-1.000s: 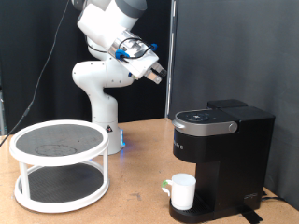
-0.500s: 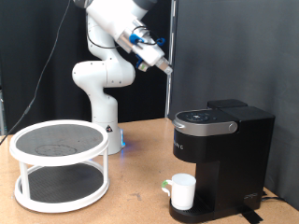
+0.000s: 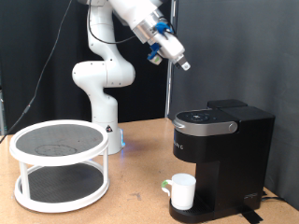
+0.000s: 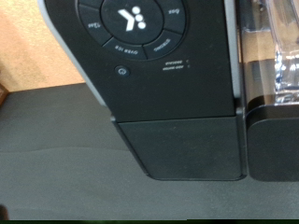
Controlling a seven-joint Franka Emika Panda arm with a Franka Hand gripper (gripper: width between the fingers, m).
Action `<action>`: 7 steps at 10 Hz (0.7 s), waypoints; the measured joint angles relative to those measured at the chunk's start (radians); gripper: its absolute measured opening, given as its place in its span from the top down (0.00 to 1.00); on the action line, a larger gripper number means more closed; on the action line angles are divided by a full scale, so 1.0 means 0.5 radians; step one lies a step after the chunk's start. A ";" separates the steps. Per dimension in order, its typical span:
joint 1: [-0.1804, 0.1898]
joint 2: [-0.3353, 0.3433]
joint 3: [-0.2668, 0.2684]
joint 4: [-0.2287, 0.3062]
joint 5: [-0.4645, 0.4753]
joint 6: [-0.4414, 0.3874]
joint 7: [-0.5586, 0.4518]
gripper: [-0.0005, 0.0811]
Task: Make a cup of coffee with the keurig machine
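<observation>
Cup (image 3: 182,191): white, upright on the keurig machine's drip base, under the brew head, handle toward the exterior view's left.
Keurig machine (image 3: 220,159): black, lid closed, on the table (image 3: 131,201) at the exterior view's right; its round button panel (image 4: 131,23) shows at the top of the wrist view.
Pincer (image 3: 183,64): high above the machine, holding nothing visible; open or closed cannot be told.
Two-tier round rack (image 3: 59,163): on the table at the exterior view's left.

The exterior view stands off well above worktop (image 3: 131,149) height, facing arm and machine (image 3: 220,159) from the front. The wrist view looks close down on the machine's (image 4: 168,84) top panel, which both views share.
</observation>
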 joint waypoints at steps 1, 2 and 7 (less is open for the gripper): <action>-0.001 0.083 0.011 0.078 -0.026 -0.027 0.049 0.01; -0.001 0.078 0.010 0.070 -0.021 -0.018 0.027 0.01; 0.000 0.099 0.108 0.122 -0.429 0.091 -0.141 0.01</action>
